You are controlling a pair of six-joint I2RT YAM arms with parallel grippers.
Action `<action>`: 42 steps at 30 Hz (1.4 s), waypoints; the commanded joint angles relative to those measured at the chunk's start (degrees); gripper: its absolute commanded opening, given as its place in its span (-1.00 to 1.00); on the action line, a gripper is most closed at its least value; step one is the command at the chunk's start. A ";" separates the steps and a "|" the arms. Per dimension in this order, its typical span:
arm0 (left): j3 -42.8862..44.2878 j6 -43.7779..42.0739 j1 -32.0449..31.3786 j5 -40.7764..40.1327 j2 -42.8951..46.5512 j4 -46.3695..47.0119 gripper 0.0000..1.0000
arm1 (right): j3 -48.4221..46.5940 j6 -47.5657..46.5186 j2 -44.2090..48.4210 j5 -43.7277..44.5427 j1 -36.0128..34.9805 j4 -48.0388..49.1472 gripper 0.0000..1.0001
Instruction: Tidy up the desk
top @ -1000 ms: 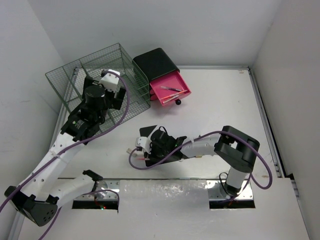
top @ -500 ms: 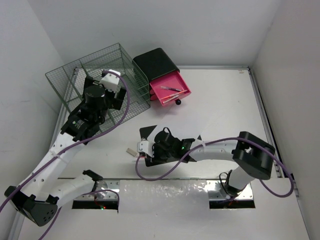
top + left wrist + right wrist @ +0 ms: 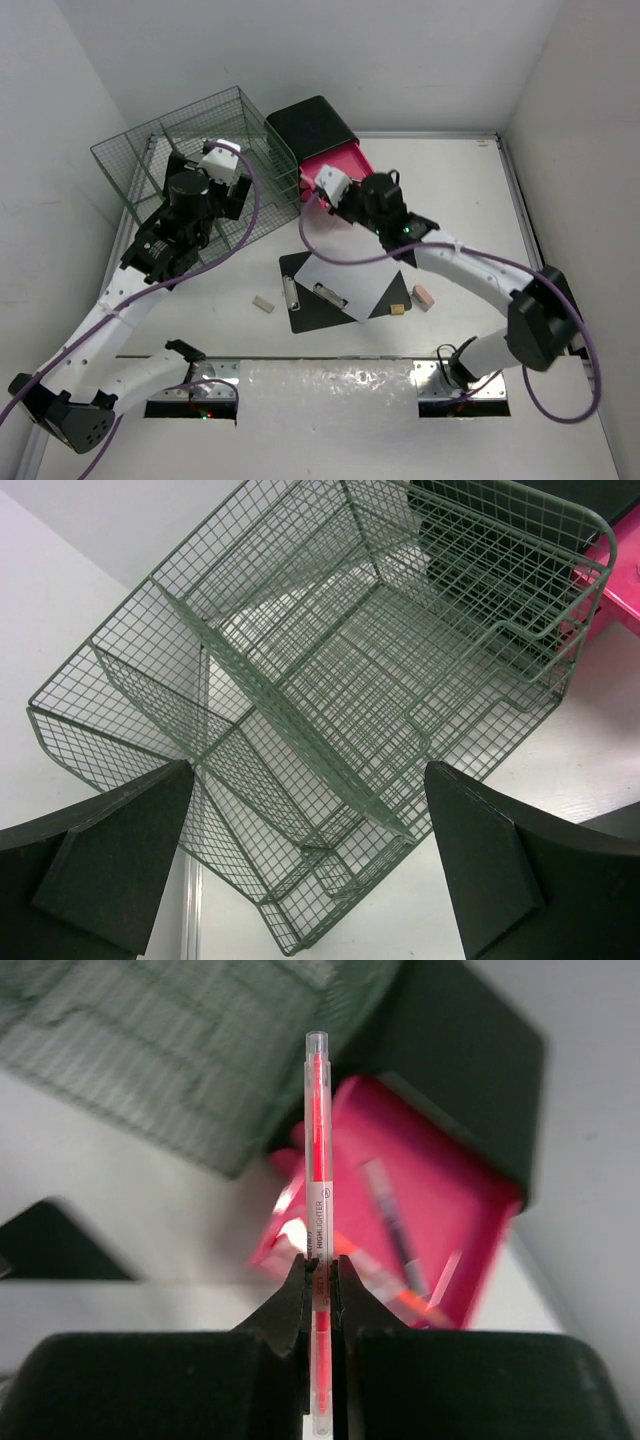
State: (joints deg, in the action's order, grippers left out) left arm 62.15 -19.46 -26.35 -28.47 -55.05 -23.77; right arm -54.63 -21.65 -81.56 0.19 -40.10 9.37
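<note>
My right gripper (image 3: pixel 320 1272) is clamped on a red highlighter (image 3: pixel 318 1150), which stands straight up between the 2 fingers. It hangs above the open pink drawer (image 3: pixel 440 1240) of the small black box (image 3: pixel 312 124). Through the blurred wrist view I make out pens lying in the drawer.

My left gripper (image 3: pixel 312 870) has its jaws spread wide with nothing between them, facing the green wire-mesh rack (image 3: pixel 330 690) in the far left corner.

The desk (image 3: pixel 460 190) fills the top view under both arms. On it, in front of the bases, lies a black clipboard (image 3: pixel 300 310) with a white sheet (image 3: pixel 345 283). A beige block (image 3: pixel 263 303) lies left of the clipboard, and 2 small blocks, 1 brown (image 3: pixel 398 309) and 1 pinkish (image 3: pixel 423 296), lie right of it.
</note>
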 commanded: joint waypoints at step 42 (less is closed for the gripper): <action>0.17 -2.60 0.68 2.71 0.12 2.06 0.99 | -7.88 12.99 4.55 -5.10 -9.20 -35.02 0.46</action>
State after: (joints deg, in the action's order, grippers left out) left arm 62.15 -21.74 -26.24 -27.73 -55.18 -23.77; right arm -69.87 -20.29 -77.25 2.31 -47.94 -18.44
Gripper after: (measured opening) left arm 0.996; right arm 0.749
